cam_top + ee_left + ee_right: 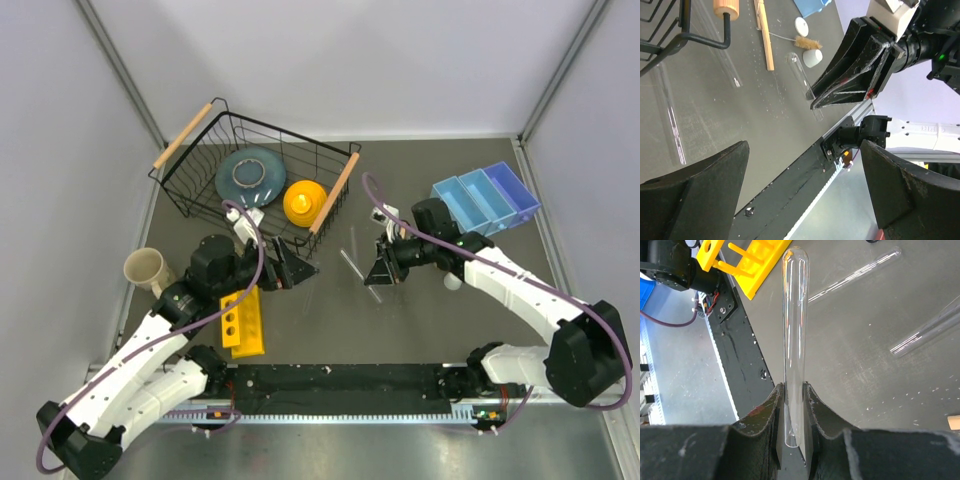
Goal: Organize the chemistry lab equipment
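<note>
My right gripper (792,395) is shut on the open end of a clear glass test tube (795,315), which sticks out ahead over the dark table. The left wrist view shows the same tube (801,75) in the right gripper (812,105). My left gripper (805,185) stands wide open with nothing between its fingers, left of the right one (383,270). A pale wooden stick (765,35), a small brown brush (807,43) and two white round pieces (801,25) (812,58) lie on the table. More clear glass test tubes lie on the table.
A yellow tube rack (243,322) lies near the left arm. The black wire basket (190,185) holds a blue-grey plate (250,172) and a yellow dome (305,200). A beige mug (145,268) stands at the left, blue bins (485,198) at the right.
</note>
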Robot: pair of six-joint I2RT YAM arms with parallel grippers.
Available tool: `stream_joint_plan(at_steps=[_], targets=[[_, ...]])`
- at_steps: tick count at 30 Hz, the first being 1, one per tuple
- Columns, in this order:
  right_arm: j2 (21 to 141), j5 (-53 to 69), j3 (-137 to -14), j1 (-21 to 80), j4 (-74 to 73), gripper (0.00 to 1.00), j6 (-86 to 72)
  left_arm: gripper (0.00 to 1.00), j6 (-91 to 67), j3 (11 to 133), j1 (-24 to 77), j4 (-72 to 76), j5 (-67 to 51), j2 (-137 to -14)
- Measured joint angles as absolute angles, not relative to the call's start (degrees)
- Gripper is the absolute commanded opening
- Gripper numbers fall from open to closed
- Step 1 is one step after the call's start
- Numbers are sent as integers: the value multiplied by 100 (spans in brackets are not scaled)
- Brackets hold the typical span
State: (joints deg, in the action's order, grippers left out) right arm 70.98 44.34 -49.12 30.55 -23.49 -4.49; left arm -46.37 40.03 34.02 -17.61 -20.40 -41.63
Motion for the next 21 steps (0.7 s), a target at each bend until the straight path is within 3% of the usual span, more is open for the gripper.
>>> stream_joint_plan(at_steps=[21], targets=[[7089,4676,-4912,3603,-2368,14,-281,98,-5203,3800,3638,-467,-2108,-4956]])
